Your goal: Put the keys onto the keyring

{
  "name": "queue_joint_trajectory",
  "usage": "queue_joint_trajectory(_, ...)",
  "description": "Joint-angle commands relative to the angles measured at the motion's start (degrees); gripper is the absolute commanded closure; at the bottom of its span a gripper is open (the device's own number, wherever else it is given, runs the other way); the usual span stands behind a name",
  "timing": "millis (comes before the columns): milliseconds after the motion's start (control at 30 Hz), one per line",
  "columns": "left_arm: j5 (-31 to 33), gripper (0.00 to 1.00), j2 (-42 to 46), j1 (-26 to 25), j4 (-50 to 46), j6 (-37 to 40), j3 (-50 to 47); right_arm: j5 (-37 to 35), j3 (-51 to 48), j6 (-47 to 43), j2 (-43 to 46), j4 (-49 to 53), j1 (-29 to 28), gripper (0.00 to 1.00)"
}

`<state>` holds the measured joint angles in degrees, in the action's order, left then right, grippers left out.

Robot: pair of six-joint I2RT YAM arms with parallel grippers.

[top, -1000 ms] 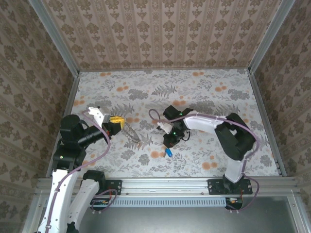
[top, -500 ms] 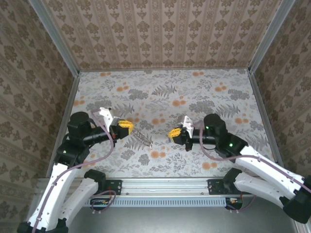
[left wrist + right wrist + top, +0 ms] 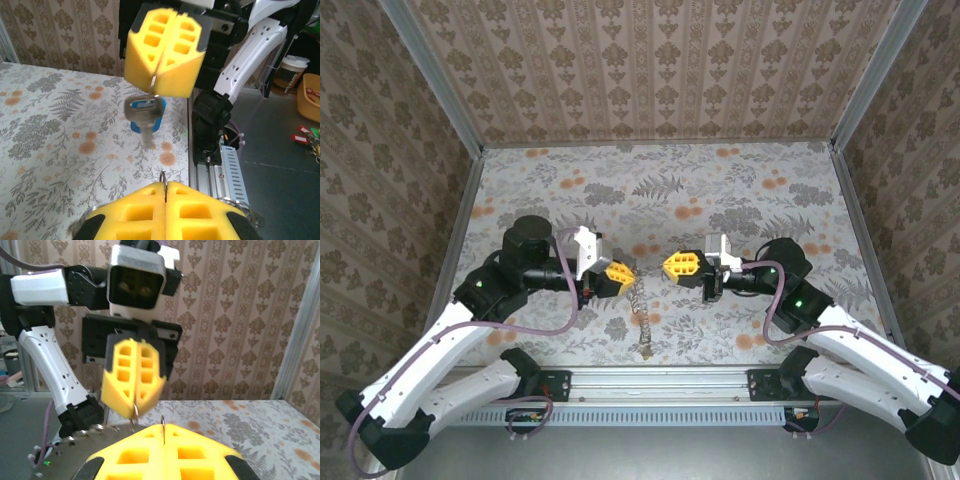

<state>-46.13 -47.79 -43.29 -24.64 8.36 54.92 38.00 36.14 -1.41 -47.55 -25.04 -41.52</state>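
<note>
Two pincers meet nearly tip to tip above the near middle of the desk (image 3: 750, 190) in the overhead view. The left pincer (image 3: 617, 270) is clenched on the upper end of the keyring (image 3: 640, 318), whose chain hangs from it toward the desk's near edge, and the right pincer (image 3: 680, 265), just apart from it, is clenched too. From the left wrist, the right pincer (image 3: 165, 55) sits opposite with its yellow tips pressed together, grasping a key (image 3: 145, 112) that dangles below them, silvery with blue at its head. The left pincer (image 3: 165, 210) in the foreground pinches a thin wire loop poking up between its tips. From the right wrist, the left pincer (image 3: 134, 377) faces the camera, closed on a small ring with the chain trailing off to one side. The step in hand looks like the threading itself, with the two parts not yet joined. The next move probably calls for a slow, fine approach that lines the key's hole up with the free wire end, since both parts are tiny and hang loose.
</note>
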Motion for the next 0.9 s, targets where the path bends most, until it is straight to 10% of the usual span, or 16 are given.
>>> queue_joint_trajectory(0,1.01,1.00,1.29,-0.57,2.82,2.47,0.85,3.38,-0.10,2.97,-1.17,-4.82,-0.95,1.00)
queue_joint_trajectory(867,5.47,1.00,3.77,-0.56,4.45,4.66,-2.34,0.06,4.64,9.65,-9.31,-3.79,-4.42,1.00)
